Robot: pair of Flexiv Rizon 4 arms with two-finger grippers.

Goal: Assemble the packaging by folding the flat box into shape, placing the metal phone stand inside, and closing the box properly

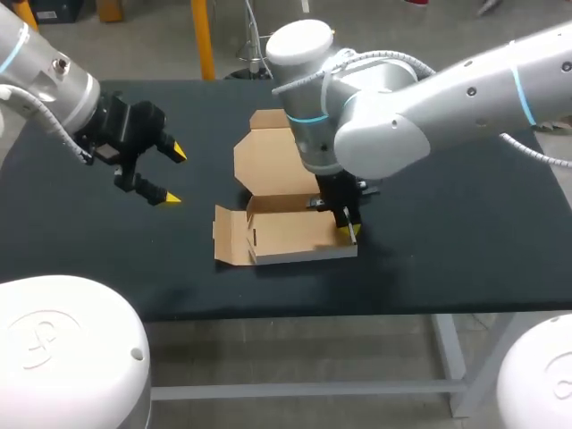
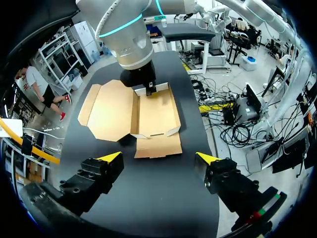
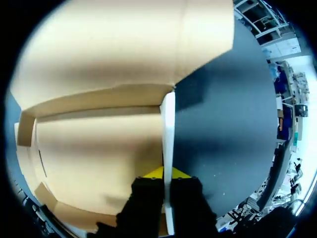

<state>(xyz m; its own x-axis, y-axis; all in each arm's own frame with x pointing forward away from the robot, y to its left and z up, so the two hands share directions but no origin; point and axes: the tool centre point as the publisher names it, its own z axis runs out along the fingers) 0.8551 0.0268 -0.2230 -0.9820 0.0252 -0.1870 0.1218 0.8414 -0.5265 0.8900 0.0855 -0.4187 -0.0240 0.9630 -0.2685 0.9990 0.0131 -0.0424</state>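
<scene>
Side-wall pinch: the right jaws were clamped on a side wall (image 3: 168,144) of the box (image 1: 290,234), and the left jaws gaped empty.
The half-folded box lay on the tabletop (image 1: 447,250), unbraced; a skewed pull could slide it or crease that thin wall.

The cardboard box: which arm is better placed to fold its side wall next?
Right, probably. The right end effector is shut on the side wall of the cardboard box, one finger on each side. The left end effector hangs open over the table, apart from the box.
</scene>
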